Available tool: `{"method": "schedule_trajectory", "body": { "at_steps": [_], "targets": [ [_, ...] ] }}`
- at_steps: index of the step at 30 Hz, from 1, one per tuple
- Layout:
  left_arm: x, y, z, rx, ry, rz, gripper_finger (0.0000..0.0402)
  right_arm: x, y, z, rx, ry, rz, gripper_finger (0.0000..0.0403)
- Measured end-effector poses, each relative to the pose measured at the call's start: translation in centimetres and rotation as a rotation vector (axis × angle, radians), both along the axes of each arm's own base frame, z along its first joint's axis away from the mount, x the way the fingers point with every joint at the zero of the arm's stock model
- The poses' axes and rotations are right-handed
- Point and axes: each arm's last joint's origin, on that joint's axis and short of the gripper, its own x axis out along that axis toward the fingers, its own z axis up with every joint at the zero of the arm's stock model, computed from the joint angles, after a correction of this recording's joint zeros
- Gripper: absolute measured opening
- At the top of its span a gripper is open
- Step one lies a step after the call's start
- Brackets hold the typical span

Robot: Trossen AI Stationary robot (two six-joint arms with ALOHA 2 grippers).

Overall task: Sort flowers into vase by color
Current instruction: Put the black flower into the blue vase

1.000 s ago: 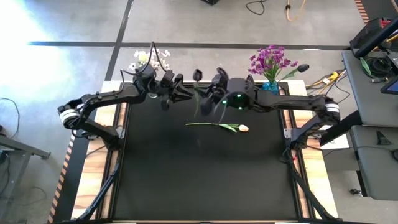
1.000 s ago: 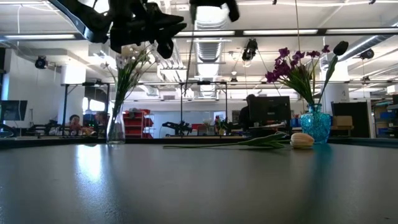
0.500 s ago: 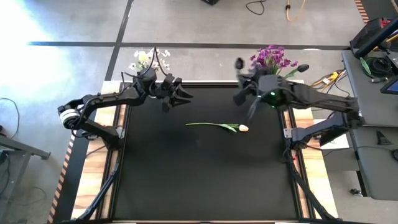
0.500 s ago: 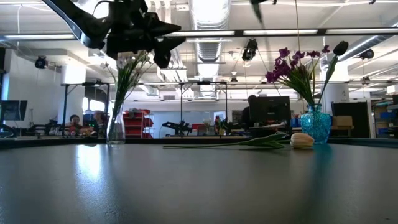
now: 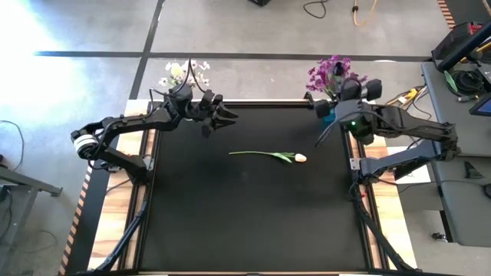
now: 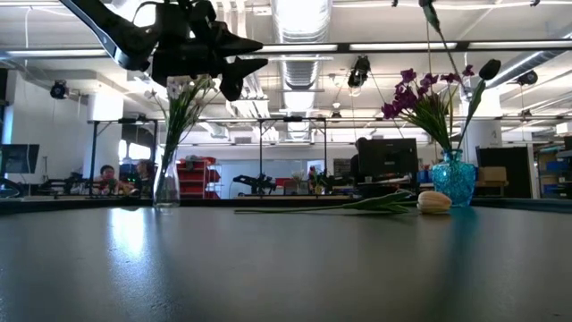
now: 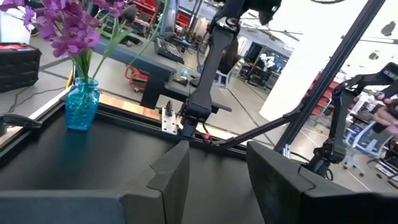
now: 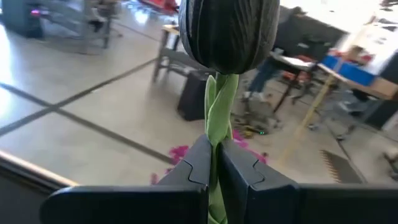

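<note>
Right gripper (image 8: 214, 171) clamped tight on the green stem of a dark tulip (image 8: 229, 31), held up over the desk's far right corner, just beside the blue vase (image 5: 331, 110). Near-black bud standing upright above the fingertips in the right wrist view, stem pinched between the two pads. From above, bud (image 5: 338, 72) hard to tell apart against the magenta sprays (image 5: 331, 73); green stem (image 5: 328, 132) mostly hidden at the gripper.

Blue vase (image 6: 454, 179) on the far right corner, holding magenta-purple sprays (image 6: 413, 94) and one dark tulip bud (image 6: 489, 68) leaning out to the side. Clear vase (image 6: 166, 183) on the far left corner, carrying white blossoms (image 5: 184, 73) on thin green stems.

Left gripper (image 5: 222, 119) raised over the desk near the far edge, left of centre, fingers spread apart and holding nothing; gap between the two dark fingers (image 7: 174, 177) plain in the left wrist view.

Cream-peach tulip (image 5: 301, 158) lying flat on the black desk (image 5: 245, 222), right of centre toward the far edge, bud pointing at the right edge, stem (image 5: 257, 153) running back toward the left. Well apart from both grippers.
</note>
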Motion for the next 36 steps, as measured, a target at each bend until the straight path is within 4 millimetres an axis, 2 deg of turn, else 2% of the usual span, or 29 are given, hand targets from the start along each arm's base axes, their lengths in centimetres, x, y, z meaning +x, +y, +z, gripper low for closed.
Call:
{"method": "schedule_trajectory", "body": {
  "at_steps": [6,10,21,30,36],
  "targets": [
    [0.0,0.0,0.0,0.000,0.000,0.001,0.0144,-1.4,0.1,-3.4,0.006,-0.068,-0.046,0.0012],
    [0.0,0.0,0.0,-0.001,0.001,0.001,0.0144,-2.0,0.1,-4.7,-0.006,-0.130,-0.041,0.0012],
    [0.0,0.0,0.0,-0.004,0.001,0.001,0.0144,-3.8,-0.6,-4.9,-0.148,-0.222,0.063,0.0012],
    [0.0,0.0,0.0,-0.003,0.000,0.001,0.0144,-8.3,-1.5,-5.2,-0.254,-0.313,0.053,0.0012],
    [0.0,0.0,0.1,-0.002,-0.001,0.001,0.0144,-9.0,-2.2,-6.3,-0.258,-0.351,0.012,0.0012]
  ]
}}
